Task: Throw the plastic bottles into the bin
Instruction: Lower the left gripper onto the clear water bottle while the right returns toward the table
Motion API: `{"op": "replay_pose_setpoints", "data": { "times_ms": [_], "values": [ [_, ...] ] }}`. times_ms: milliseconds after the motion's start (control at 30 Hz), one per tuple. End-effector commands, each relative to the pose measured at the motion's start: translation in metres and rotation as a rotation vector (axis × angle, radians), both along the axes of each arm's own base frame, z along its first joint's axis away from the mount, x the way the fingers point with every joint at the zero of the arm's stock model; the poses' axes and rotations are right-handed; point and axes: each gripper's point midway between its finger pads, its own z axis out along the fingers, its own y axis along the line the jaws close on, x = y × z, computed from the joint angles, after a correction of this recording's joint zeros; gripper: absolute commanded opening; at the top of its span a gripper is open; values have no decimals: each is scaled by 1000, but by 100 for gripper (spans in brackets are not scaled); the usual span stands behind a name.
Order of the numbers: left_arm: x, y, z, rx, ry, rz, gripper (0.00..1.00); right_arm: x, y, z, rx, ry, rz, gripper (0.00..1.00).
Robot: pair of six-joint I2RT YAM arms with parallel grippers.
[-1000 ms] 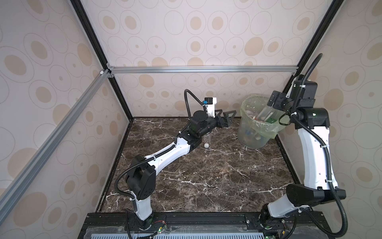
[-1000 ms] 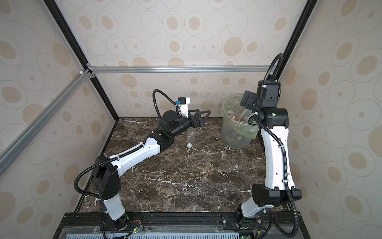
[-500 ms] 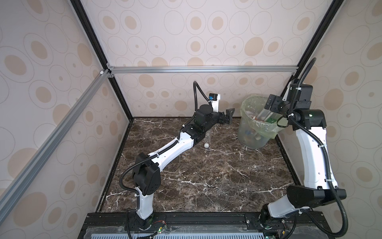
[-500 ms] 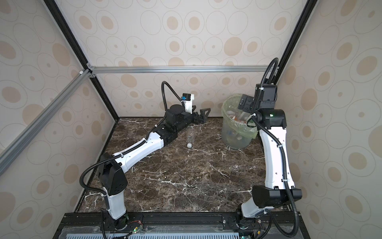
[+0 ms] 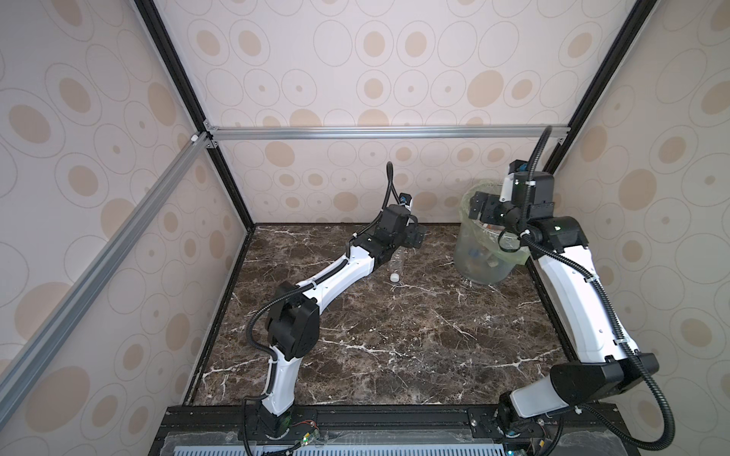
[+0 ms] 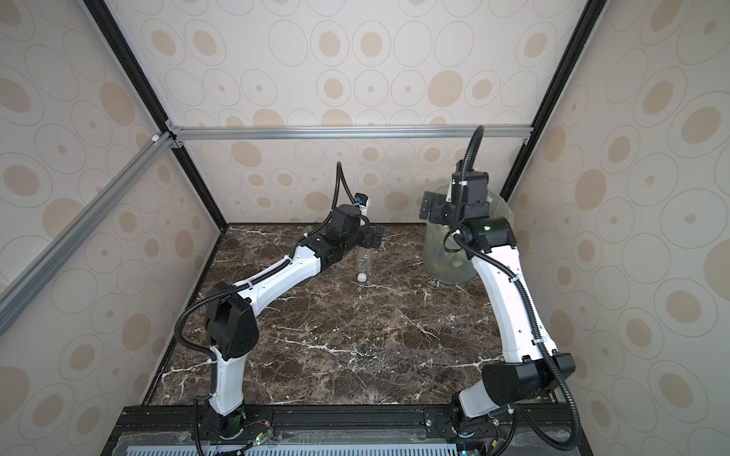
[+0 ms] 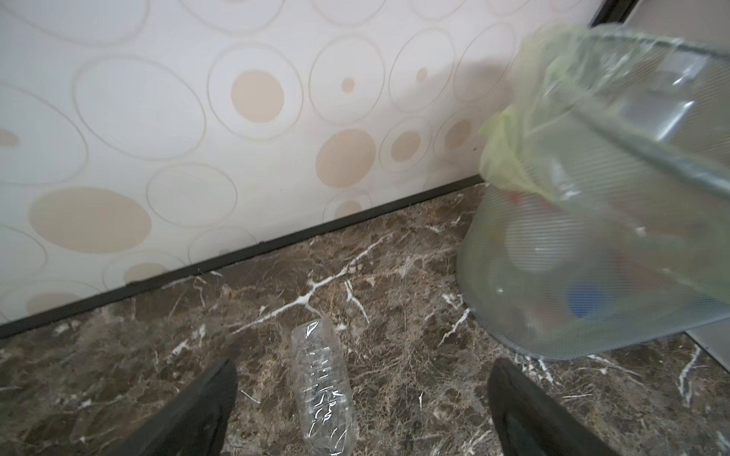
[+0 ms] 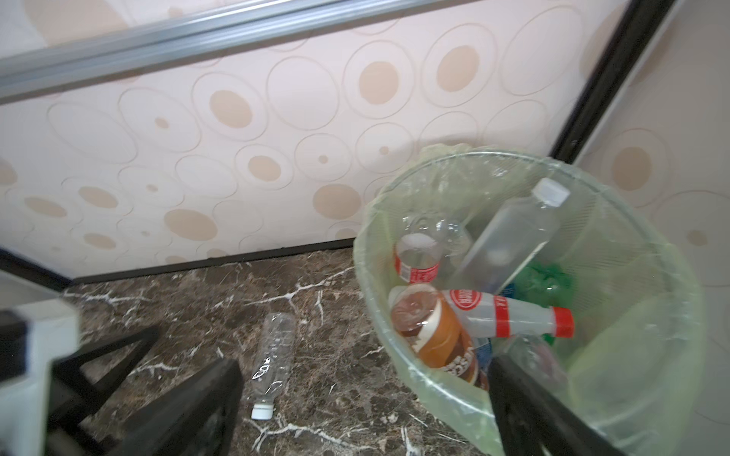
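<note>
One clear plastic bottle [image 5: 397, 262] [image 6: 365, 260] with a white cap lies on the marble table, left of the bin [image 5: 486, 260] [image 6: 446, 264]. My left gripper [image 5: 415, 237] [image 6: 375, 237] hangs open well above the bottle's far end. In the left wrist view the bottle [image 7: 322, 387] lies between the spread fingers, nearer one of them, untouched by my left gripper [image 7: 361, 379]. My right gripper [image 5: 480, 205] [image 8: 365, 371] stands open and empty over the bin's near rim. The bin [image 8: 651, 276] holds several bottles: a brown-labelled one [image 8: 438, 335], a red-capped one [image 8: 509, 316], a tall clear one [image 8: 513, 237].
The bin stands in the back right corner, close to the patterned back wall [image 5: 316, 185] and the black corner post [image 5: 565, 150]. A pale green bag [image 7: 509, 158] folds over its rim. In the right wrist view my left arm's gripper frame [image 8: 79, 367] shows beside the lying bottle [image 8: 274, 347].
My left gripper has drawn back from the bin and dropped over the lying bottle. My right gripper has shifted left above the bin's rim. Both stayed open.
</note>
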Motion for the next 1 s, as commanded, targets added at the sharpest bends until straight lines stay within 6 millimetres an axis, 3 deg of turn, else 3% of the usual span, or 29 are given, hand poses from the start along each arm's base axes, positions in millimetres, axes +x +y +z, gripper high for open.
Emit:
{"op": "replay_pose_setpoints", "data": {
  "times_ms": [0, 133, 433, 600, 967],
  "values": [
    [8, 20, -40, -29, 179, 45, 99, 3, 23, -18, -3, 18, 53, 100],
    [20, 34, -77, -125, 280, 64, 99, -2, 54, -67, 37, 103, 122, 100],
    [33, 28, -138, -110, 404, 71, 99, -25, 83, -175, 46, 318, 190, 100],
    [34, 23, -152, -132, 427, 66, 99, -35, 83, -206, 46, 370, 199, 100],
    [36, 1, -196, -94, 491, 45, 99, -50, 84, -236, 52, 424, 226, 100]
  ]
}}
